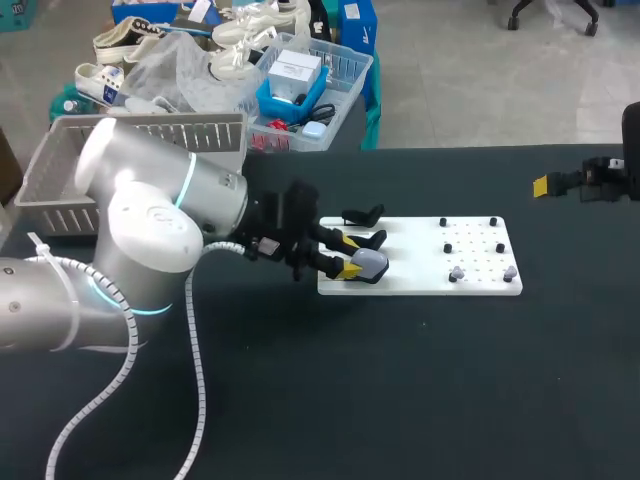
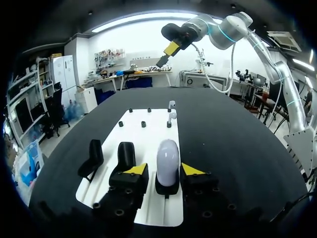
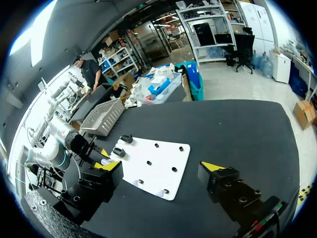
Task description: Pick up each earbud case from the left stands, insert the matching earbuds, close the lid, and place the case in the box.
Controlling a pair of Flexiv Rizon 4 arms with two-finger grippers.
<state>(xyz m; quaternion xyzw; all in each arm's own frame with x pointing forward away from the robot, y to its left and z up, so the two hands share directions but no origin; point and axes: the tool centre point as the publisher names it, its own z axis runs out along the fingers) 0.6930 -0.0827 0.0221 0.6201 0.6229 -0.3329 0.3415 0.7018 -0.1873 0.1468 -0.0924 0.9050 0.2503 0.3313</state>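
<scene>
Straddling glossy lavender oval earbud case on white board, left gripper partly closed, seemingly in contact. Light, slippery, rigid: pinch broad sides. Right gripper agape off board.

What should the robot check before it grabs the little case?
1. Case between left gripper fingers: ok.
2. Both fingers touching case: most likely ok.
3. Case upright on its stand: ok.
4. Right gripper open and far away: ok.
5. Room in basket: cannot tell.
</scene>
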